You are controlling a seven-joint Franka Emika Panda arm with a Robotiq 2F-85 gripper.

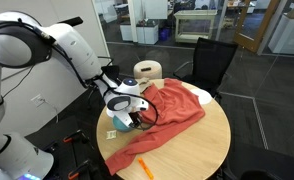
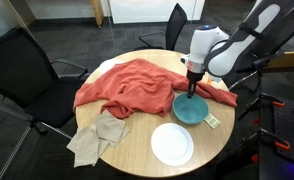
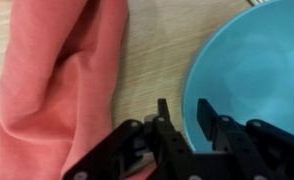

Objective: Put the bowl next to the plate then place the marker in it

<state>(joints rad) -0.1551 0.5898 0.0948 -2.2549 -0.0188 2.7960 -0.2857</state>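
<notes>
Bowl [image 2: 192,108] sits near the table's [image 2: 139,135] robot-side edge, between red cloth [image 2: 137,85] and plate [image 2: 172,143], as the gripper [image 3: 185,112] straddles its rim, jaws parted; a firm pinch and low carry should keep it level.

an exterior view sits high beside the robot's base, the arm [image 1: 67,45] large at its left, and faces across the round table [image 1: 202,140] toward glass office walls far behind. an exterior view stands higher on another side, looking down on the tabletop with the arm at its right. both share the tabletop and the red cloth [image 1: 172,110]. the wrist view faces straight down, very near, the gripper [image 3: 187,115] at its lower edge, sharing cloth and bowl [image 3: 252,70].
</notes>
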